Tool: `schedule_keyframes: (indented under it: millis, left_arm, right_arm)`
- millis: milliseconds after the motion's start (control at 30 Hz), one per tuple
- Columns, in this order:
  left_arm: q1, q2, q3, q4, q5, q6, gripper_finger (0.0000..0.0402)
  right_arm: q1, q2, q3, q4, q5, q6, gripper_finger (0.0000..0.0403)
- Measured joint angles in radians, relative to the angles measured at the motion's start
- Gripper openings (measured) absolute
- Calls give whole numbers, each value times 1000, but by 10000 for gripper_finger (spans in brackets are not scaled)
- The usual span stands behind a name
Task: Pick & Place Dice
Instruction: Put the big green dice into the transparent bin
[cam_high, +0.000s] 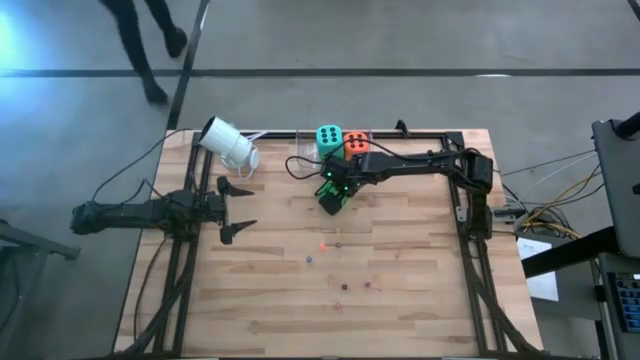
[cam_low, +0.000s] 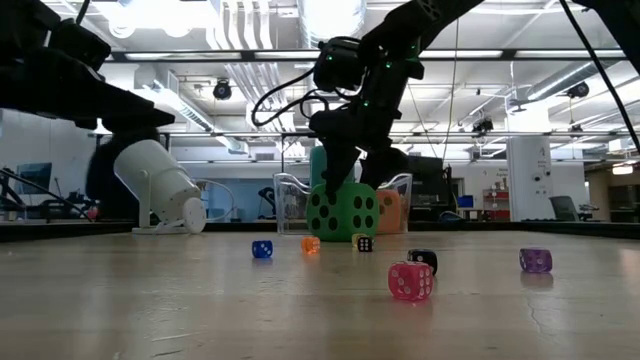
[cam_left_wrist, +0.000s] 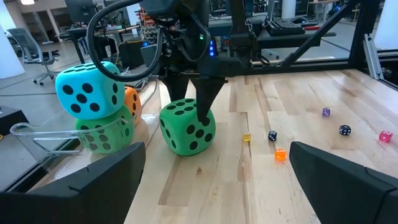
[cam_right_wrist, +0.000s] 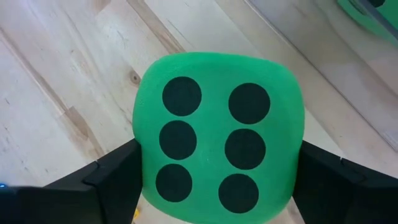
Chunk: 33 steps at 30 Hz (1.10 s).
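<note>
Directly below the right end effector (cam_right_wrist: 214, 180), green die (cam_right_wrist: 217, 137) sits between its fingers.

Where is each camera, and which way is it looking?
High view: above, looking straight down on the table and both arms.
Low view: at tabletop height, looking across at the green die under the right gripper.
Left wrist view: past the open left gripper toward that die.
Right wrist view: straight down on the die's six.
All share that green die.
</note>
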<state>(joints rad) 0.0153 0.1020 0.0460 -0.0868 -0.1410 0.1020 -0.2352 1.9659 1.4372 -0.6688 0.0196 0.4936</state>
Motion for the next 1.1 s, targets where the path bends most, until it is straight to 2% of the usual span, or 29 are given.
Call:
schedule_keyframes:
  millis: [300,567,867,1100]
  left_arm:
    - [0,0,0,0,0,0,400]
    - [0,0,0,0,0,2,400]
    - [0,0,0,0,0,2,400]
    - [0,0,0,0,0,2,400]
  right_arm:
    - [0,0,0,-8,4,-41,320]
    - [1,-28,-4,-99,6,-100,319]
    - [9,-210,-6,-265,71,-155,321]
    - [-41,-359,-4,-278,70,-266,320]
